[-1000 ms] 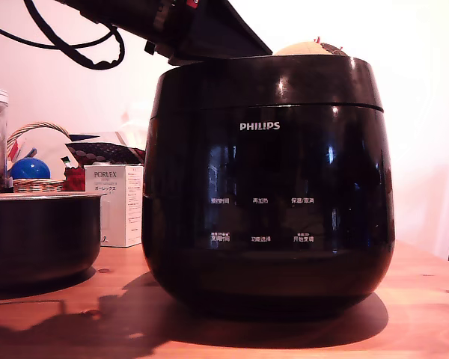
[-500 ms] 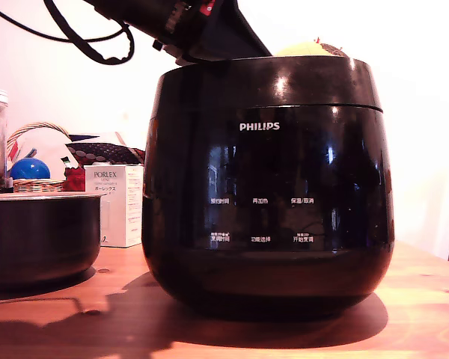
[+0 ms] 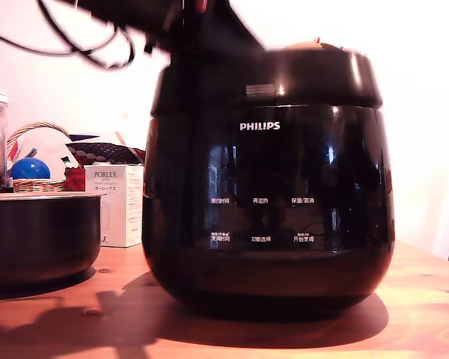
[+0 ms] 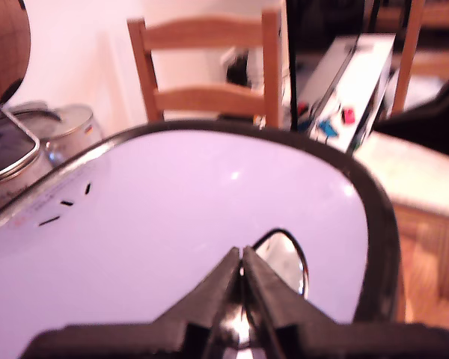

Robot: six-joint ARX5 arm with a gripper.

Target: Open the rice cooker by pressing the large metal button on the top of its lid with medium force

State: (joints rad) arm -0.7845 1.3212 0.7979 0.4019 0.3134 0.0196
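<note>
The rice cooker (image 3: 268,194) stands on the wooden tabletop (image 3: 419,314), filling the centre of the exterior view, with a shorter dark pot (image 3: 41,235) near it on that view's left. The lid (image 3: 284,82) shows motion blur and a visible gap at the seam, which suggests the latch has let go and the lid is springing up. In the wrist view the tool (image 4: 242,262) is clenched, its tips pressed together and grasping nothing, resting at the edge of the large metal button (image 4: 288,258) on the pale glossy lid top. Risks from this point: the tool and arm sit directly above a rising lid, so the lid may strike them, or be blocked partway and fall back onto its latch. Continued downward force would likely hold the lid shut. The narrow closed tips could also skid off the polished button onto the lid surface. The cables (image 3: 82,41) hanging beside the lid could snag its edge.
</note>
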